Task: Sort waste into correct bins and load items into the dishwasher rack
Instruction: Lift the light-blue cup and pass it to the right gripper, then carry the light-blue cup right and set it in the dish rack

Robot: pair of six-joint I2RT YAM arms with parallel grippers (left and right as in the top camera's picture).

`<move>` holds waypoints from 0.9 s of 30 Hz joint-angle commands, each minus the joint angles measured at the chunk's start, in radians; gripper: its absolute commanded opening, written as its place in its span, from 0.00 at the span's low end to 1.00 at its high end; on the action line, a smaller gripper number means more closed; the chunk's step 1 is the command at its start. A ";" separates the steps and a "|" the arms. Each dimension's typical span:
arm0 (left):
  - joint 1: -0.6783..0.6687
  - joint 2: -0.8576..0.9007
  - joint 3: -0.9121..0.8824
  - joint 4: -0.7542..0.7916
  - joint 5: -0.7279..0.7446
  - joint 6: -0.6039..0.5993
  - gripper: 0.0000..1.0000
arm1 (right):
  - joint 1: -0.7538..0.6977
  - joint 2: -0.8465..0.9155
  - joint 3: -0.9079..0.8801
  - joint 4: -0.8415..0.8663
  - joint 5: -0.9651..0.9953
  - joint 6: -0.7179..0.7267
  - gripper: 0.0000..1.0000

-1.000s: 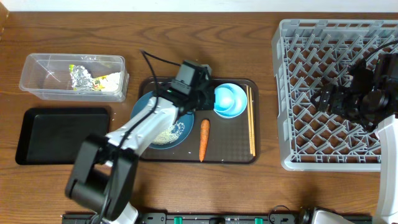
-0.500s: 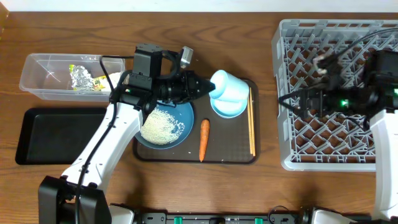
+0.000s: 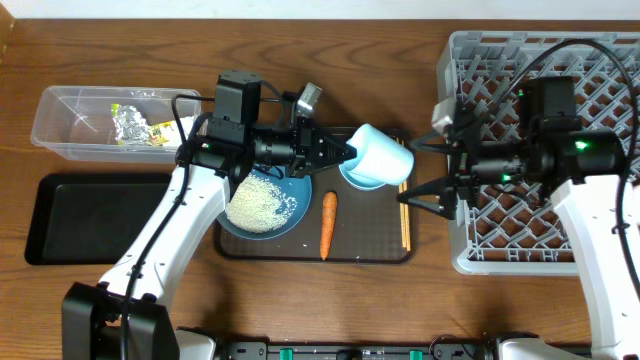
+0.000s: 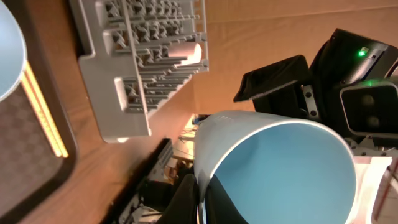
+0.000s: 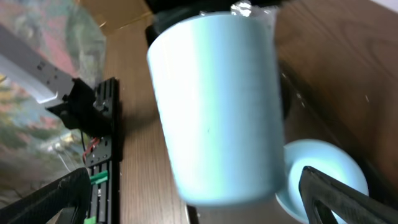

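1. Since the frame half a second earlier, the left pincer (image 3: pixel 345 152) has held its small light-blue cup (image 3: pixel 383 155) in much the same place. The right pincer (image 3: pixel 412 172) has swung out from over the dishwasher rack (image 3: pixel 520 60) to meet it.
2. Left pincer: clamped shut on the rim of the cup. The cup hangs tilted beyond the fingertips, its open mouth turned back toward the left wrist.
3. Right pincer: jaws spread wide, nothing held. The carried cup sits just ahead of its fingertips, in line with the gap. Whether either finger touches it cannot be told.
4. Directly beneath the carried cup, a light-blue bowl (image 3: pixel 360 182) rests on the brown serving tray (image 3: pixel 300 256), partly hidden.
5. Below the right pincer's fingertips, the chopsticks (image 3: pixel 404 222) lie along the tray's edge.
6. Under the left arm, behind its pincer, stands the dark-blue bowl (image 3: pixel 298 190) holding the rice (image 3: pixel 258 205). The carrot (image 3: pixel 328 222) lies between that bowl and the chopsticks.
7. Well behind the left pincer, the clear tub (image 3: pixel 55 135) contains the foil (image 3: pixel 128 125) and wrapper scraps (image 3: pixel 162 130); the black tray (image 3: pixel 100 220) lies beside it.
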 commanded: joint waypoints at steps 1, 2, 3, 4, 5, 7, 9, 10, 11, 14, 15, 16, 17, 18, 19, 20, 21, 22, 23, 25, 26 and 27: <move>0.004 0.000 0.019 0.002 0.056 -0.035 0.06 | 0.042 0.009 -0.006 0.018 -0.035 -0.053 0.99; 0.004 0.000 0.019 0.002 0.057 -0.036 0.06 | 0.049 0.009 -0.006 0.023 -0.035 -0.053 0.99; 0.004 0.000 0.019 0.002 0.061 -0.041 0.06 | 0.058 0.009 -0.006 0.029 -0.031 -0.054 0.99; 0.004 0.000 0.018 0.002 0.067 -0.047 0.06 | 0.066 0.009 -0.006 0.034 -0.025 -0.053 0.98; 0.004 0.000 0.019 0.002 0.074 -0.050 0.06 | 0.070 0.009 -0.006 0.037 -0.020 -0.053 0.98; 0.004 0.000 0.018 0.001 0.087 -0.059 0.06 | 0.077 0.009 -0.006 0.042 -0.014 -0.053 0.96; 0.004 0.000 0.019 0.002 0.094 -0.078 0.06 | 0.084 0.011 -0.006 0.045 -0.008 -0.053 0.94; 0.004 0.000 0.019 0.003 0.098 -0.080 0.07 | 0.087 0.013 -0.006 0.046 -0.006 -0.053 0.93; 0.004 0.000 0.019 0.003 0.101 -0.084 0.06 | 0.090 0.014 -0.006 0.047 -0.001 -0.053 0.91; 0.004 0.000 0.019 0.004 0.105 -0.087 0.06 | 0.098 0.024 -0.006 0.052 0.002 -0.053 0.82; 0.004 0.000 0.019 0.003 0.105 -0.091 0.06 | 0.099 0.026 -0.006 0.053 0.001 -0.053 0.79; 0.004 0.000 0.019 0.004 0.105 -0.099 0.06 | 0.100 0.030 -0.006 0.055 0.001 -0.053 0.76; 0.004 0.000 0.019 0.005 0.105 -0.107 0.06 | 0.099 0.032 -0.006 0.056 0.001 -0.053 0.74; 0.004 0.000 0.019 0.005 0.105 -0.108 0.07 | 0.099 0.035 -0.006 0.056 0.002 -0.053 0.73; 0.004 0.000 0.019 0.005 0.105 -0.109 0.06 | 0.099 0.039 -0.006 0.056 0.001 -0.053 0.72; 0.004 0.000 0.019 0.005 0.105 -0.109 0.06 | 0.099 0.041 -0.006 0.057 0.002 -0.053 0.70; 0.004 0.000 0.019 0.005 0.105 -0.109 0.06 | 0.099 0.043 -0.006 0.059 0.001 -0.053 0.68; 0.004 0.000 0.019 0.005 0.105 -0.109 0.06 | 0.099 0.044 -0.006 0.061 0.001 -0.053 0.65; 0.004 0.000 0.019 0.005 0.105 -0.109 0.06 | 0.099 0.045 -0.006 0.062 0.001 -0.053 0.63; 0.004 0.000 0.019 0.005 0.105 -0.109 0.06 | 0.099 0.044 -0.006 0.064 0.001 -0.052 0.62; 0.004 0.000 0.019 0.005 0.105 -0.109 0.08 | 0.099 0.044 -0.006 0.064 0.001 -0.050 0.61; 0.004 0.000 0.019 0.005 0.105 -0.109 0.14 | 0.099 0.044 -0.006 0.064 0.002 -0.050 0.59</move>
